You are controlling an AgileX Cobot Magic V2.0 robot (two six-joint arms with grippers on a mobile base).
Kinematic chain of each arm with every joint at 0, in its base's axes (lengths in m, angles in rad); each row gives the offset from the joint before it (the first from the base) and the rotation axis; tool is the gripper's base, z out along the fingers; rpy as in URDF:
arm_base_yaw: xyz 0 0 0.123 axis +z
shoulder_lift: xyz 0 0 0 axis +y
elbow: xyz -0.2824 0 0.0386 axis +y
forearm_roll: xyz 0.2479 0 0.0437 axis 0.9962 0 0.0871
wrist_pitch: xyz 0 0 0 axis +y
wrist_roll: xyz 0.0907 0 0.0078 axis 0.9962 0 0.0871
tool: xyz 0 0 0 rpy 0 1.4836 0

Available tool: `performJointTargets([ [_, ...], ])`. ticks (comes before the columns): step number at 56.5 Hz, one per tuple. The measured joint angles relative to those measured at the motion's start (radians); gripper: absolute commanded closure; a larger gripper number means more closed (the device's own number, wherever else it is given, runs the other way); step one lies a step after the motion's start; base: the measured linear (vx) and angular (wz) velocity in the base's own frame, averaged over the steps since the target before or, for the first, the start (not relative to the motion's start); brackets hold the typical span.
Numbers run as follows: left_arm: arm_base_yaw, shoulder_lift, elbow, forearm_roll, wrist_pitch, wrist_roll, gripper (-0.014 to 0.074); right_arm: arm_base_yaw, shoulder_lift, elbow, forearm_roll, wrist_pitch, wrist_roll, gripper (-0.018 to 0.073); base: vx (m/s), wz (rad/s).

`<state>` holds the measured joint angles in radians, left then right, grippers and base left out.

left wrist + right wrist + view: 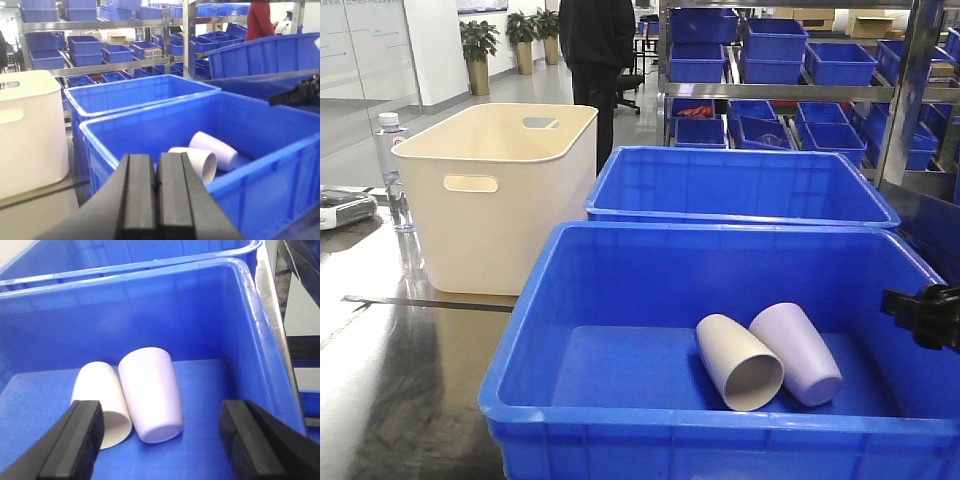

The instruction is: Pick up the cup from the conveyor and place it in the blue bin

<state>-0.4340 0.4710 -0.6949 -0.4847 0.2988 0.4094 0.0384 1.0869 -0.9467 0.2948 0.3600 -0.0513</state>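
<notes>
spread right fingers point(70, 440) over lilac cup point(150, 395) in blue bin point(240, 330)

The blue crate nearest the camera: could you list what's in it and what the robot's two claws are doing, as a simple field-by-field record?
container: blue bin, nearest crate
contents: two cups lying on their sides, touching
cup one: white cup, open mouth towards the front camera
cup two: lilac cup, base towards the front camera
left gripper: shut, holding nothing, outside the bin
right gripper: open, empty, above the cups
behind: second blue crate, cream tub
</notes>
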Motion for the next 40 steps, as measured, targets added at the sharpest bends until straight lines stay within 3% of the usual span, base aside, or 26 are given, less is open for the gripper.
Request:
performJointTargets([
  [20,0.0,-0.041,0.067,0.024,-0.016,-0.004,0.06,0.0,0.0,0.0,0.0,0.0,0.0,0.0009,0.0,0.0],
  [26,0.0,-0.078,0.145,0.176,-0.085,-0.063,0.06,0.0,0.0,0.0,0.0,0.0,0.0,0.0009,0.0,0.0],
  [35,0.01,-0.188,0.352,0.485,-0.222,-0.34,0.06,0.0,0.0,0.0,0.0,0.001,0.0,0.0009,0.0,0.0],
  [40,0.043,-0.267,0.439,0.527,-0.255,-0.42,0.06,0.0,0.0,0.0,0.0,0.001,0.0,0.0009,0.0,0.0],
])
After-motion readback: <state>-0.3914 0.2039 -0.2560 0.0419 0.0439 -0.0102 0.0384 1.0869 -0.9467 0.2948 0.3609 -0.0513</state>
